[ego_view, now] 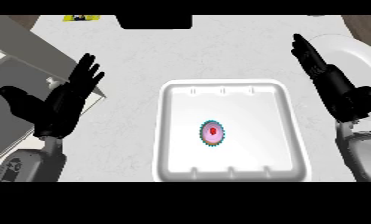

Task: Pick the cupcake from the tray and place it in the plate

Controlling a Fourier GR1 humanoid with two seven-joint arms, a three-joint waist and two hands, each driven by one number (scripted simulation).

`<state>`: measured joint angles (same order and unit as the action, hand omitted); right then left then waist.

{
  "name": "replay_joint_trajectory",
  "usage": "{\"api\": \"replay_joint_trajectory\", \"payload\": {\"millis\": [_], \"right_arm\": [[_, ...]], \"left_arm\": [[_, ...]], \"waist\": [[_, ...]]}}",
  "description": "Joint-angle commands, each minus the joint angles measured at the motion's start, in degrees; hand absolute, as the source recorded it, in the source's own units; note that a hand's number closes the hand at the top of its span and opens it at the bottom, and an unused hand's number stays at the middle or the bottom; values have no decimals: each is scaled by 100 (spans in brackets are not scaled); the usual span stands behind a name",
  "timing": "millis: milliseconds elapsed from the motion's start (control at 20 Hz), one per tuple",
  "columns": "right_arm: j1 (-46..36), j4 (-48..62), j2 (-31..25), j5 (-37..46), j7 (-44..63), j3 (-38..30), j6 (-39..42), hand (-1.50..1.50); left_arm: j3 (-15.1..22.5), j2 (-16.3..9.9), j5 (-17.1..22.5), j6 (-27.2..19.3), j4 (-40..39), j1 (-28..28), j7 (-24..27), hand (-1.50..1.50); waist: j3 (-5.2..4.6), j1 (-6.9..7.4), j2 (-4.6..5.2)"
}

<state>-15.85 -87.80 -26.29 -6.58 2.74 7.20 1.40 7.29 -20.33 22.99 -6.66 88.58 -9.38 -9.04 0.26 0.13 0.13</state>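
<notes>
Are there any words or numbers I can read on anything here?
No readable words or numbers.
Yellow and black thing at the counter's far left edge: it may carry marks, too blurred to read.
White tray, cupcake and plate: no writing shows.

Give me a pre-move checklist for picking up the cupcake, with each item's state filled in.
1. Cupcake lies in the white tray, uncovered: ok.
2. Right hand open, holding nothing: ok.
3. Left hand open, resting left of the tray: ok.
4. Nothing between right hand and cupcake: ok.
5. Plate in view at the right edge, partly behind the right hand: ok.
6. Plate's surface free for the cupcake: cannot tell, mostly hidden.
</notes>
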Motion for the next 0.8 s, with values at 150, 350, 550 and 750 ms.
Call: {"api": "replay_joint_trajectory", "payload": {"millis": [150,350,550,750], "right_arm": [[64,-1003,302,367,665,-810,-1679,150],[934,-424,-568,1975,1189,-1237,-2690,150],[1512,-1454,797,2576,1032,-1108,-4389,-150],[2601,-2901,1613,3521,1104,-129,-4972,-150]], "left_arm": [[131,-48,-355,-284,-486,684,-249,0],[231,145,-295,-389,-506,1081,-258,0],[454,345,-479,-542,-484,1241,-193,0],[551,462,-601,-497,-670,1148,-45,0]], "waist": [[-39,-194,-72],[-89,-598,-99],[-42,-402,-117],[-45,-262,-69]]}}
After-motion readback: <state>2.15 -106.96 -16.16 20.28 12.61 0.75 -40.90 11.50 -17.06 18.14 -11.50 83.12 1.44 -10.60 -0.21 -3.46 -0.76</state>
